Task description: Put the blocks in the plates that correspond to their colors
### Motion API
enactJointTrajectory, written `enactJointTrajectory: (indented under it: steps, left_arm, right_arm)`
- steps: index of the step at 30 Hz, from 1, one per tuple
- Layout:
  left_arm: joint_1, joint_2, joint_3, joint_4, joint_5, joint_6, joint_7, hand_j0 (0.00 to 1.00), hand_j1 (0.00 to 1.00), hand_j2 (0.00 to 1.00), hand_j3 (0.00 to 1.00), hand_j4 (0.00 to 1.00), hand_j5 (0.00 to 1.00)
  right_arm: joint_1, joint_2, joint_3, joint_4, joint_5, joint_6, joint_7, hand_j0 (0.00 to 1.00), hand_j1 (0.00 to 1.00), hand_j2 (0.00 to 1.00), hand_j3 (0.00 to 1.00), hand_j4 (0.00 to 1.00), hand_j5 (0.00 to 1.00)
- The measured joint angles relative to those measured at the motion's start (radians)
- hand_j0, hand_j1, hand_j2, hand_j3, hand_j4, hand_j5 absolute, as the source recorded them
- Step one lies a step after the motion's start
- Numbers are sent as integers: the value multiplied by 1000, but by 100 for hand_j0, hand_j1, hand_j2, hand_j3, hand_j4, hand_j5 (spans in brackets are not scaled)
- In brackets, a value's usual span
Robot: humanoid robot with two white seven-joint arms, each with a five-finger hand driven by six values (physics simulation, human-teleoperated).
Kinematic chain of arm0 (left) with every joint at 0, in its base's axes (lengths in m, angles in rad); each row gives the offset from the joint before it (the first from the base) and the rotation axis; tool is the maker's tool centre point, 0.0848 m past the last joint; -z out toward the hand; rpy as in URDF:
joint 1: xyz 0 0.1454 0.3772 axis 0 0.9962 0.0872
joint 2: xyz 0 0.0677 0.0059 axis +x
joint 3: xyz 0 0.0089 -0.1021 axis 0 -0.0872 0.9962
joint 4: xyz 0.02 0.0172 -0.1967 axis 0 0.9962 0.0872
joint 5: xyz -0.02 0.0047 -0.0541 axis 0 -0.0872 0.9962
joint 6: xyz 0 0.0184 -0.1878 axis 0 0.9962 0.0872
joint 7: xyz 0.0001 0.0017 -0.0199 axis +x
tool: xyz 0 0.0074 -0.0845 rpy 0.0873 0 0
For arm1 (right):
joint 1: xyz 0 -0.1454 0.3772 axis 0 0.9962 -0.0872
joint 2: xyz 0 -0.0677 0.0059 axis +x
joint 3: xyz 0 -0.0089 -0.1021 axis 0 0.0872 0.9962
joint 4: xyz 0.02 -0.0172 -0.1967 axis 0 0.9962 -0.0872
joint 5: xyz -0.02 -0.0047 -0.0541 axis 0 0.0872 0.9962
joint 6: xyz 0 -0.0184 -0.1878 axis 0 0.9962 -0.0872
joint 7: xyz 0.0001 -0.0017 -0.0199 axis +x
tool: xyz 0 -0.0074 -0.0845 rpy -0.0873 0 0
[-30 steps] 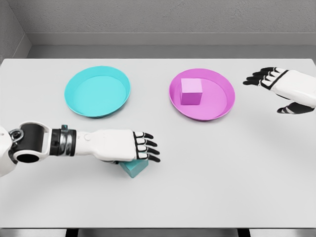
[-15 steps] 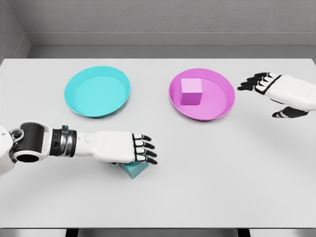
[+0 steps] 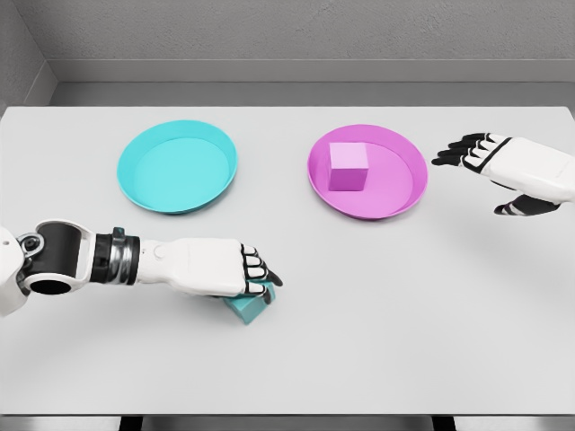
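A teal block (image 3: 245,310) lies on the white table (image 3: 377,305) at the near left, mostly covered by my left hand (image 3: 260,286), whose fingers curl down over its top and far side. The empty cyan plate (image 3: 176,167) sits behind it at the back left. In the magenta plate (image 3: 398,186), to the right of the middle, rests a pink block (image 3: 348,167). My right hand (image 3: 478,153) hovers open above the table to the right of the magenta plate, fingers spread and holding nothing.
The table's front edge (image 3: 287,416) runs along the bottom of the view. A grey wall (image 3: 296,40) stands behind the table's far edge.
The left hand's fingers have curled from stretched out to closed down around the teal block. The right hand dropped slightly and drifted a little left, then held still.
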Motion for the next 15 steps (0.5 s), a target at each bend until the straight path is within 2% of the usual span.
enactJointTrajectory:
  steps: [8, 15]
  left_arm:
    - [-23, 2, 14, 0, 23, -2, 3, 50, 50, 50, 50, 50, 50]
    - [-21, 1, 83, 38, 51, -2, 3, 49, 49, 49, 49, 49, 49]
  right_arm:
    - [0, -1, 0, 3, 0, 0, 0, 100, 100, 100, 100, 100, 100]
    - [2, -2, 0, 4, 0, 0, 0, 100, 100, 100, 100, 100, 100]
